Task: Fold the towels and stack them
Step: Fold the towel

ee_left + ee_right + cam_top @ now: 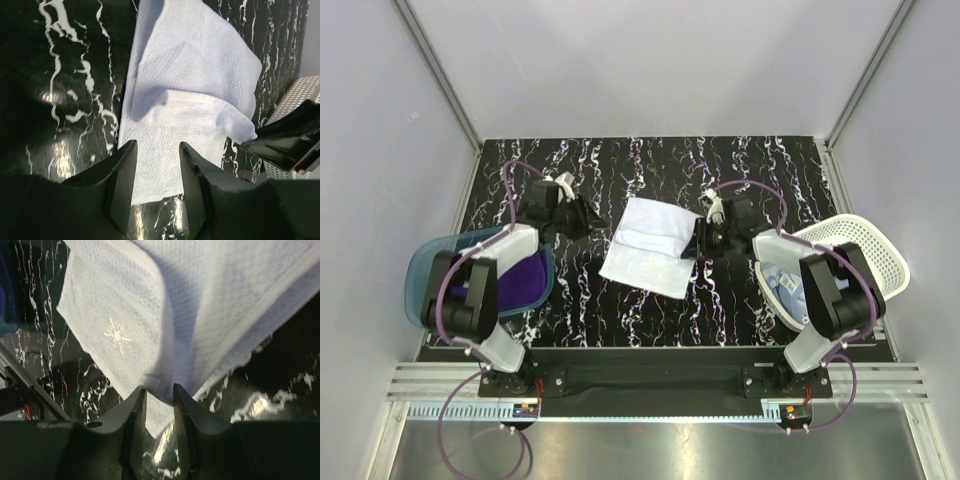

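Black marbled table (760,170), white towel (648,247) folded mid-table. Left gripper (157,147) parted, holding nothing (towel beneath). Right gripper (159,390) slightly apart at towel's edge, grip unclear.

We are looking at a robotics lab test cell, not a home. 2 robot arms, the left arm (470,295) and the right arm (835,295), are bolted to a black bar (650,366) at the edge of a marble-patterned table (650,165). Plain grey panels (650,60) wall it on 3 sides, with aluminium frame posts (440,75), looping purple cables (510,175) and a slotted metal rail (650,385).
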